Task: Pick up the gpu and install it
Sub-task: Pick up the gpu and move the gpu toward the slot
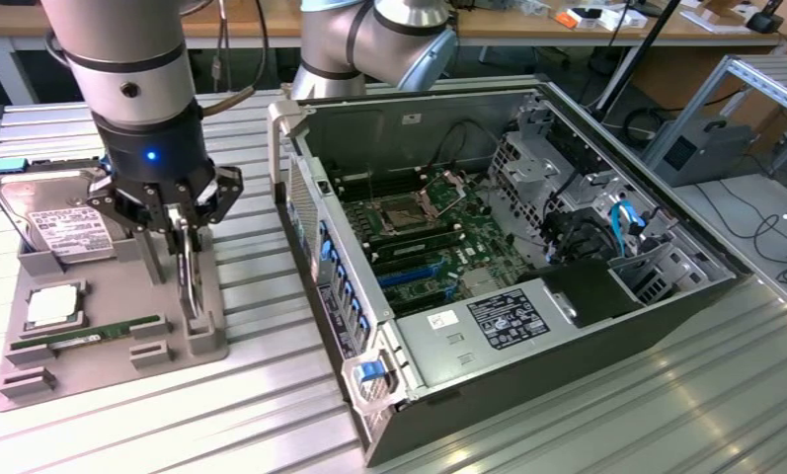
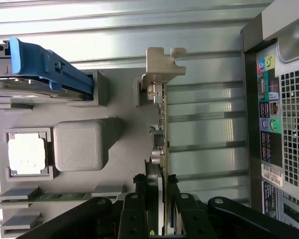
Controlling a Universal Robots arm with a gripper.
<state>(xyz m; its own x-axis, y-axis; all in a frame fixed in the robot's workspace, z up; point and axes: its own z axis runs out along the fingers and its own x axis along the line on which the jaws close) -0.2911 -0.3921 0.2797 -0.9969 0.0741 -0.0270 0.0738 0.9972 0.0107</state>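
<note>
Two fingers (image 2: 134,211) of your gripper (image 2: 157,180) are pinching the gpu (image 2: 161,124) across its flat faces, one on the cooler side and one on the back. That grip seems forced, since the card is hanging on edge just above the grey holder tray (image 1: 97,373). Its silver bracket (image 2: 162,67) is clear of the notch at the tray's end. You are working just beside the open computer case (image 1: 590,326), where the motherboard (image 1: 427,242) is lying exposed.
</note>
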